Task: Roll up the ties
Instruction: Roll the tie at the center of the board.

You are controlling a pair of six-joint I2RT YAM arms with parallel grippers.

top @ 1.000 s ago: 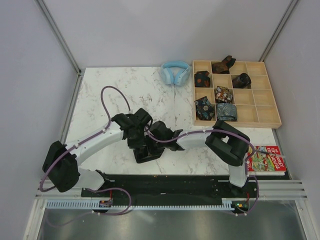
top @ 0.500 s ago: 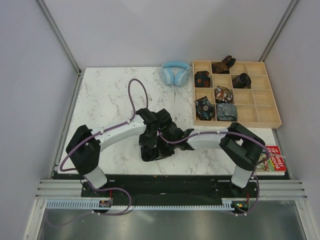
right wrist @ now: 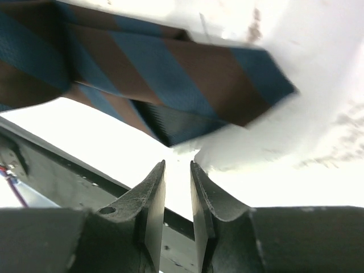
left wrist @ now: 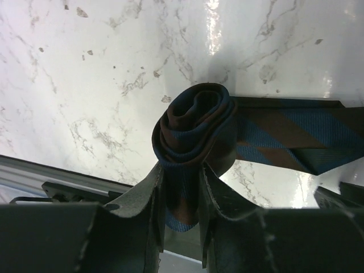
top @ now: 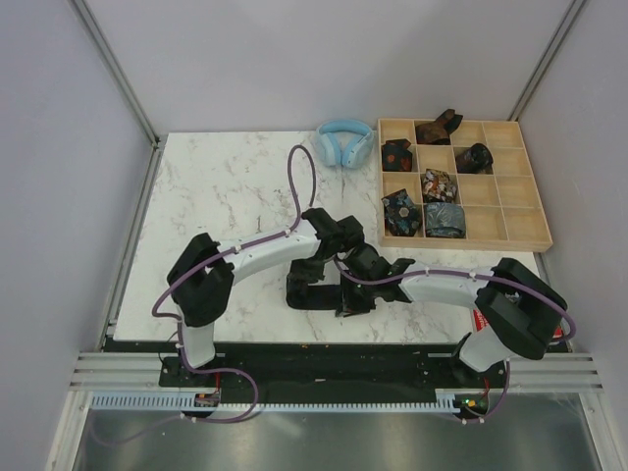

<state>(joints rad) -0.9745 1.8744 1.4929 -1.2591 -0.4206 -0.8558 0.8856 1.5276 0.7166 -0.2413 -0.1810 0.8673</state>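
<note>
A tie with blue and brown stripes (left wrist: 193,122) is partly rolled into a coil, and my left gripper (left wrist: 181,177) is shut on that coil. Its flat tail (left wrist: 296,136) runs off to the right on the marble. From above the tie (top: 316,297) looks like a dark strip near the table's front edge, with the left gripper (top: 306,279) over its left end. My right gripper (right wrist: 177,166) hovers just short of the tie's free end (right wrist: 170,74). Its jaws stand slightly apart with nothing between them. In the top view the right gripper (top: 349,298) sits at the strip's right end.
A wooden compartment tray (top: 542,241) at the back right holds several rolled ties (top: 439,184). Light blue headphones (top: 343,143) lie left of it. A black strip (top: 324,358) marks the table's near edge just in front of both grippers.
Both arms have swung to the right, carrying the tie along the front of the table. The right gripper's jaws have parted a little.
</note>
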